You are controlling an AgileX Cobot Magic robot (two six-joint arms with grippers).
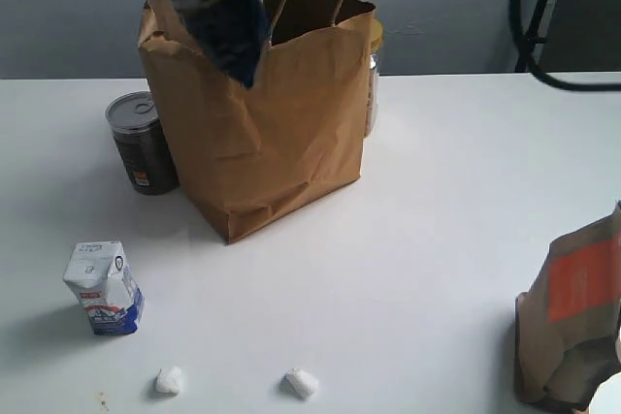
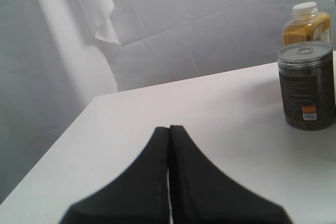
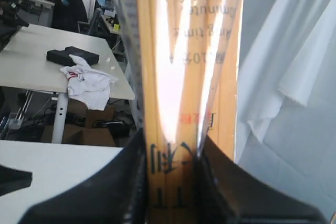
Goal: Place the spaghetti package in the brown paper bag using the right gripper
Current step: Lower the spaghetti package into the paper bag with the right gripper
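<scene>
A white table (image 1: 437, 239) fills the foreground, backed by a creased pale grey fabric backdrop (image 2: 210, 30). The right wrist view shows more of the room: a white desk (image 3: 26, 66) carries a crumpled white cloth (image 3: 86, 80), with cardboard boxes (image 3: 94, 135) beneath it. A dark-jacketed person (image 3: 68, 6) is at the far end.

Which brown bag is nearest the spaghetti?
The tall plain paper bag with cord handles; the spaghetti overlaps its rim. The orange-labelled pouch sits apart.

High exterior and low left wrist views share the can (image 1: 142, 147).
</scene>
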